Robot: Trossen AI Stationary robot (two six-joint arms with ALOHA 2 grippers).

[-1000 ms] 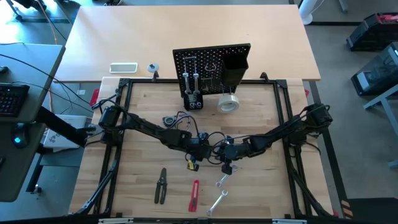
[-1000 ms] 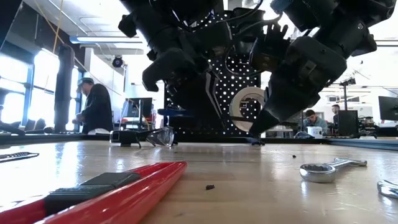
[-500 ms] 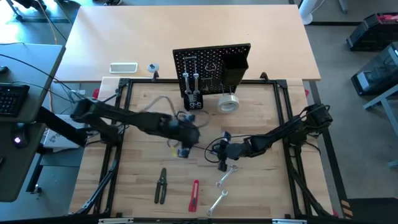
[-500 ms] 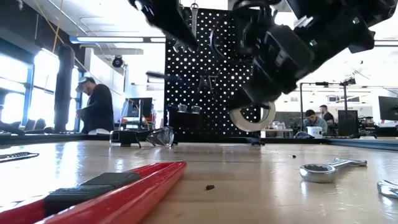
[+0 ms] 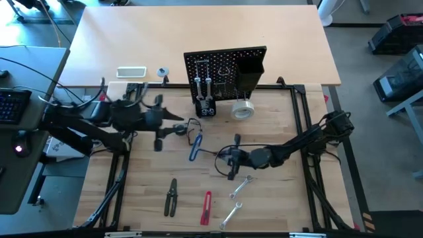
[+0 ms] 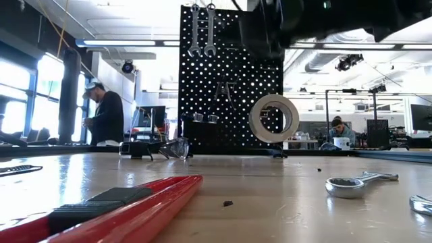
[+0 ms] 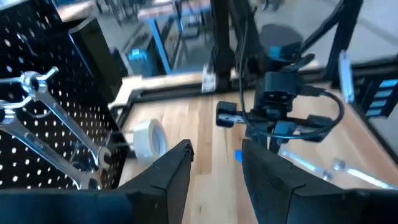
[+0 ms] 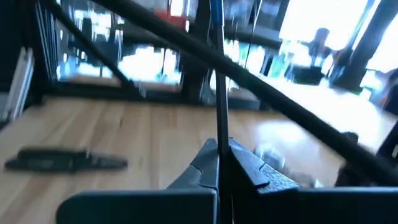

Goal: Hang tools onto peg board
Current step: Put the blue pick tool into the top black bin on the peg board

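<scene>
Peg board [image 5: 225,69]: upright at the far edge of the wooden table [image 5: 277,205]. Two silver wrenches [image 6: 202,30] hang on it, long axes vertical. The pale tape roll [image 6: 273,118] is low on its face, opening facing outward. Blue-handled tool [image 5: 193,148]: in front of the board, between the two grippers, long axis running toward and away from the board with a slight slant. Farther out from the board are black-handled pliers [image 5: 171,197] and a red-handled cutter [image 5: 207,207], both lengthwise to the board, and two slanted loose wrenches [image 5: 234,202]. Left gripper [image 7: 214,149]: fingers spread, nothing between them. It has swung out from the middle toward the board's left side. Right gripper [image 5: 230,163]: in front of the board, fingers pressed together, with a thin strip showing at them that I cannot identify. A second ago both grippers met over the blue-handled tool, farther from the board.
</scene>
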